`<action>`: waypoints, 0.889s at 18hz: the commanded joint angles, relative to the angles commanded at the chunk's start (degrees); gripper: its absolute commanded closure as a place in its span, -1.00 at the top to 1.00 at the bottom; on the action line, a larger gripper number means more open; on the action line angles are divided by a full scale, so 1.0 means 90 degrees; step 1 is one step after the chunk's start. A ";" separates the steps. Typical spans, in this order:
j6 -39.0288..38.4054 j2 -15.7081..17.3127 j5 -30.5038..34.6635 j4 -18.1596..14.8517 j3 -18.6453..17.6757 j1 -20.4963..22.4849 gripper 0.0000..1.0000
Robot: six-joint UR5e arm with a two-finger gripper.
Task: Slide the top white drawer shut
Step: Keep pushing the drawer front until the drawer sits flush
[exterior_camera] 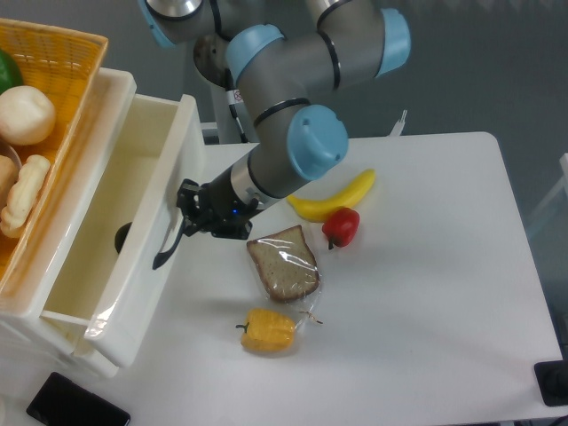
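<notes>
The top white drawer (106, 213) stands partly pulled out at the left, its glossy front panel (153, 240) facing the table with a black curved handle (169, 247) on it. My gripper (189, 213) presses against the front panel right by the handle. Its fingers are dark and bunched at the panel, so whether they are open or shut is not visible. The drawer's inside shows a dark round shape (122, 237) through the open top.
An orange wicker basket (49, 106) with bread rolls sits on top of the drawer unit. On the table lie a wrapped bread slice (284, 264), a yellow pepper (268, 330), a red pepper (342, 226) and a banana (335, 197). A black phone (75, 404) lies bottom left.
</notes>
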 joint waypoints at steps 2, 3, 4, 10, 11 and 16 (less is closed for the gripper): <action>-0.0078 0.0010 -0.0029 0.0000 0.0000 -0.0049 -0.94; -0.0108 0.0020 -0.0068 0.0000 0.0000 -0.0088 -0.94; -0.0127 0.0029 -0.0088 0.0000 0.0000 -0.0117 -0.94; -0.0245 0.0108 -0.0127 0.0020 0.0000 -0.0313 -0.93; -0.0254 0.0108 -0.0127 0.0020 0.0000 -0.0323 -0.93; -0.0284 0.0098 -0.0127 0.0029 0.0000 -0.0333 -0.92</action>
